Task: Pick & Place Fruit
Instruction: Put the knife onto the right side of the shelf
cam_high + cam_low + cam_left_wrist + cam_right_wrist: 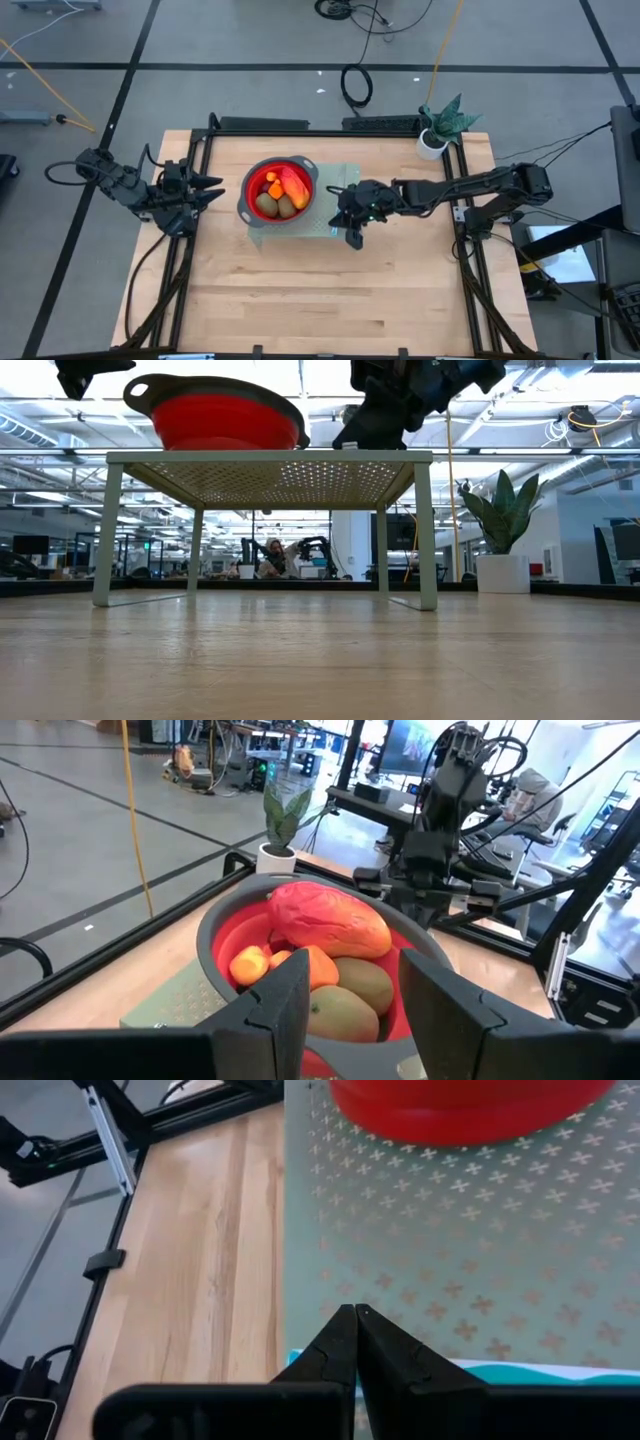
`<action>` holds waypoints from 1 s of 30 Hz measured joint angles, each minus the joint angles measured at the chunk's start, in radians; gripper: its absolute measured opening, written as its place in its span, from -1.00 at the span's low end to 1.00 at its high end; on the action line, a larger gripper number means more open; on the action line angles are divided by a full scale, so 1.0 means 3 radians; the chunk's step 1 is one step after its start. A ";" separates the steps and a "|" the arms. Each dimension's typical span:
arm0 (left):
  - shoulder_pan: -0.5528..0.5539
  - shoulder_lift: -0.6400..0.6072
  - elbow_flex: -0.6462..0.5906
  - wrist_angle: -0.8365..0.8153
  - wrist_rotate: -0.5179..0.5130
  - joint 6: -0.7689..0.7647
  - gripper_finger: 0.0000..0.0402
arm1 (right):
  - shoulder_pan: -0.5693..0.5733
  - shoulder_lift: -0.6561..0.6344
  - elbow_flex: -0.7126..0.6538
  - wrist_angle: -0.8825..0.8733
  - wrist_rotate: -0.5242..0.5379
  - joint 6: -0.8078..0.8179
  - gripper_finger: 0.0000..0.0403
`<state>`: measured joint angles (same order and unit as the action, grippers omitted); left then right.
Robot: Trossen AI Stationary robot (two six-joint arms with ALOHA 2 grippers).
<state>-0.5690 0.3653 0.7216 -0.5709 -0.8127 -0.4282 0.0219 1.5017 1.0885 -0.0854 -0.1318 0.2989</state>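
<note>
The right gripper's [355, 1320] 2 dark fingers [330, 1350] are pressed together tip to tip with nothing between them, hanging over the pale green perforated stand [500, 1270] near the edge that faces away from the bowl. The left gripper's [350, 995] 2 fingers [285, 1005] stand apart with a clear gap, and through that gap the fruit shows.

The fruit [279, 192] lies piled inside the red bowl [252, 180] with the grey rim. On top is 1 larger elongated red-orange piece [330, 920]; beside and under it are small orange pieces [250, 963], and at the bottom lie 2 brown-green ovals [345, 1010] touching each other. In the high view the ovals sit at the side of the bowl nearer the tabletop's front edge and the red-orange piece at the side toward the right arm.

The bowl rests on the perforated stand, which stands on 4 legs [110, 535] on the wooden tabletop [330, 290], in the back half, about midway between the left and right edges. The left gripper [205, 190] is held just beside the bowl on its left side, apart from the rim. The right gripper [352, 215] is just beside the bowl on its right, above the stand.

A potted plant [440, 125] in a white pot stands near the tabletop's back right corner.
</note>
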 joint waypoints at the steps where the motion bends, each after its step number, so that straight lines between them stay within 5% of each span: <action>1: 0.0000 0.0000 0.0000 0.0000 0.0001 0.0000 -0.24 | 0.0000 0.0002 0.0000 -0.0007 -0.0001 0.0000 -1.00; 30: 0.0000 0.0001 0.0000 -0.0003 0.0006 -0.0013 -0.24 | 0.0000 -0.0097 0.0004 -0.0260 -0.0098 0.0000 -1.00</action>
<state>-0.5690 0.3656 0.7216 -0.5716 -0.8108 -0.4320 0.0219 1.4727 1.0896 -0.1634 -0.1612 0.2989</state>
